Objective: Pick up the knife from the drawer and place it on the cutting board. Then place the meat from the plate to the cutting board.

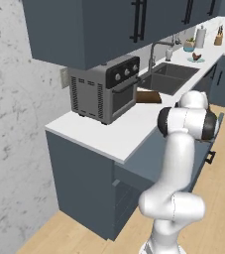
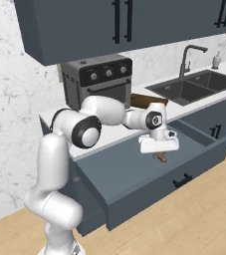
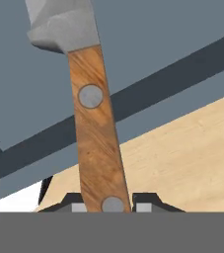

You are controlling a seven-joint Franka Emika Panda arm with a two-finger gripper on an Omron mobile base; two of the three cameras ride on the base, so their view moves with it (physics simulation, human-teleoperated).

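The drawer (image 2: 134,174) stands pulled far out under the counter, and its front carries a small black handle (image 2: 182,180). My gripper (image 2: 159,151) hangs over the drawer's inside, shut on the knife (image 2: 161,158). In the hand view the knife's wooden handle (image 3: 96,138) with two rivets runs up from between my fingertips (image 3: 145,203) to the grey blade (image 3: 59,24). The dark brown cutting board (image 2: 147,101) lies on the counter beside the toaster oven, also seen as the cutting board (image 1: 148,96). Far along the counter, the meat (image 1: 197,56) sits on the plate (image 1: 196,60).
A toaster oven (image 1: 106,92) stands on the white counter (image 1: 109,131). A dark sink (image 2: 189,87) with a faucet (image 2: 186,57) lies beyond the board. Upper cabinets (image 2: 109,25) hang overhead. A knife block (image 1: 218,37) and a paper roll (image 1: 200,35) stand at the far end.
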